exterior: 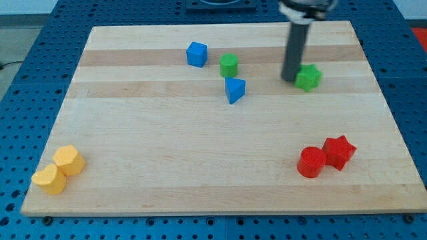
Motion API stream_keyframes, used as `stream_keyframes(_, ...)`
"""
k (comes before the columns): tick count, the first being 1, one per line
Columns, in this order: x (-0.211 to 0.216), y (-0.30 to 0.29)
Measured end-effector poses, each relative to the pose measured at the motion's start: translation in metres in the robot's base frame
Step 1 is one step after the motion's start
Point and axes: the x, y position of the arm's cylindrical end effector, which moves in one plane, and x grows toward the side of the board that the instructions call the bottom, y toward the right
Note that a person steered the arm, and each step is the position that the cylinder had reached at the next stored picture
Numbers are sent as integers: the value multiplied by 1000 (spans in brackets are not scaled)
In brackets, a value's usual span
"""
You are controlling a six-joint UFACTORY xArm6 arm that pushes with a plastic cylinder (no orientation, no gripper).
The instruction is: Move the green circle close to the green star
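Observation:
The green circle (229, 65) sits in the upper middle of the wooden board (167, 147). The green star (308, 78) lies to its right, in the upper right part. My tip (289, 79) is at the green star's left side, touching it or very nearly, between the two green blocks. The rod rises from there to the view's top. The green circle is well apart from my tip, to the tip's left.
A blue cube (197, 54) lies just left of the green circle, and a blue triangle (234, 89) just below it. A red circle (311, 162) and a red star (339, 151) touch at the lower right. Two yellow blocks (69, 160) (50, 179) sit at the lower left corner.

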Motion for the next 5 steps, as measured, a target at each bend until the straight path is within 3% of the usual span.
stream_keyframes(1, 13, 6)
stream_keyframes(2, -15, -78)
stream_keyframes(3, 9, -133)
stream_keyframes(4, 5, -176)
stream_keyframes(5, -33, -179)
